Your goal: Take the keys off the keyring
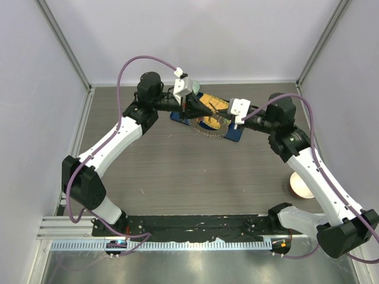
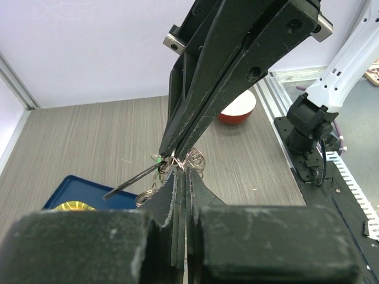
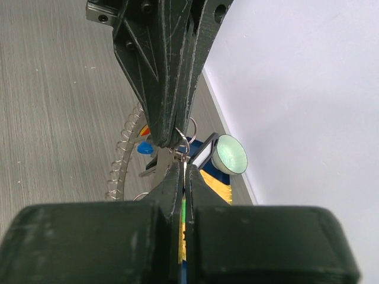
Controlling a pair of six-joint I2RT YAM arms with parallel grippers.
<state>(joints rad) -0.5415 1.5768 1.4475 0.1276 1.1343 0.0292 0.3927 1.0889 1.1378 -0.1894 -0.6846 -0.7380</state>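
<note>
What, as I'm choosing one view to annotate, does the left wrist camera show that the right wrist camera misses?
Only left wrist: a red bowl on the table and the right arm's base. Only right wrist: a long arc of the keyring, a blue key head and a pale green round object. Both: the left gripper and right gripper shut, tips meeting at a small ring, and the blue tray.

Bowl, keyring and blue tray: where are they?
Bowl (image 2: 238,110), left wrist view: its red outer side.
Keyring (image 3: 121,155), right wrist view: its curved left edge.
Blue tray (image 2: 89,189), left wrist view: a bare blue part.
</note>
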